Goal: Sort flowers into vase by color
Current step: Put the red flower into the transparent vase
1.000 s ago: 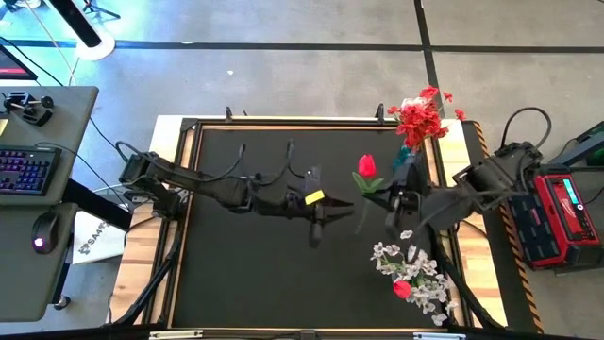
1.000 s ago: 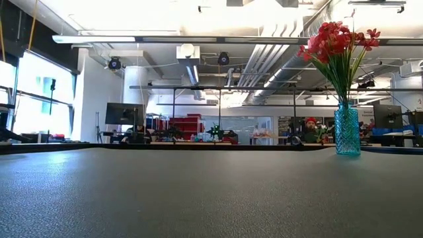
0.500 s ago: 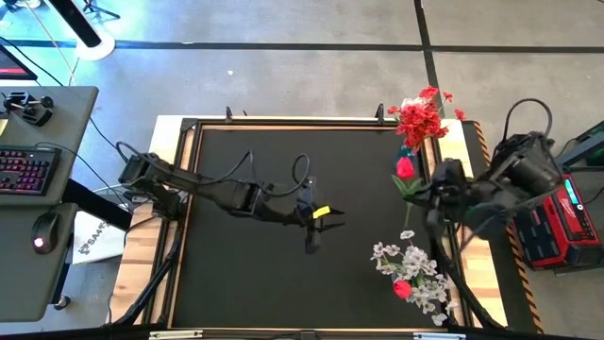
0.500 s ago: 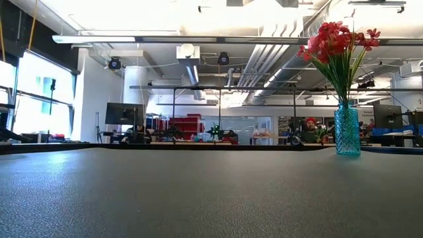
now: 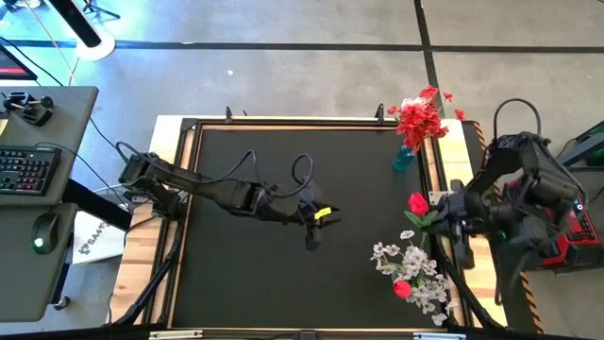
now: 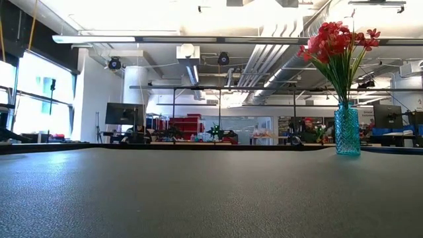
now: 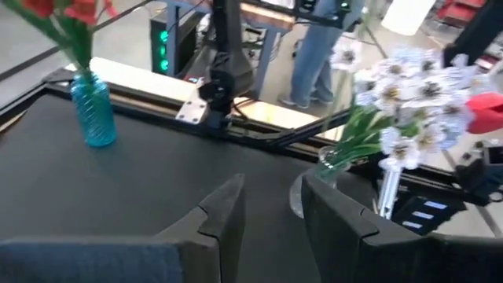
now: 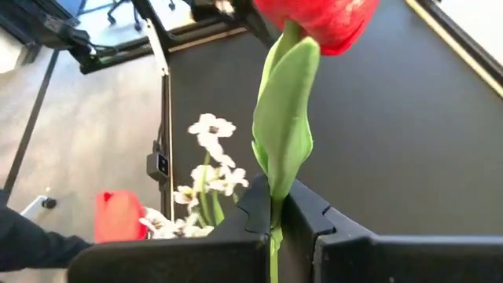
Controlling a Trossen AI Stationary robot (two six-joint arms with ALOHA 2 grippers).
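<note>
My right gripper [image 5: 437, 215] is shut on a single red bud [image 5: 418, 202] with a green leaf, held above the table's right side between the two vases. A blue glass vase [image 5: 404, 157] with red blossom clusters [image 5: 420, 118] stands near the far right corner, also in the low view [image 6: 347, 129]. A clear vase with white sprays [image 5: 411, 268] and one red bud [image 5: 403, 288] stands near the right near corner. My left gripper [image 5: 311, 234] hangs open over the table's middle, empty, its fingers apart in the left wrist view [image 7: 271, 212]. My right gripper pinches the red bud's thin green stem [image 8: 271, 211] between its two fingers [image 8: 253, 206], just below the leaf [image 8: 283, 126]. The stem runs forward out of the fingers, along them. The flower is lifted clear of the table, its bud [image 8: 316, 17] pointing toward the table's left.
Black mat bordered by a dark raised frame [image 5: 189, 189] on a wooden table. Cables trail along the left arm [image 5: 226, 194]. A red box [image 5: 566, 227] sits beyond the right edge. A person's legs [image 7: 314, 55] stand past the table. The mat's left half is bare.
My right gripper has carried the red bud from the table's middle toward the right edge, past the blue vase, then toward the near edge, ending beside the white sprays. The flower has stayed in its hold. My left gripper has stayed about where it was.
</note>
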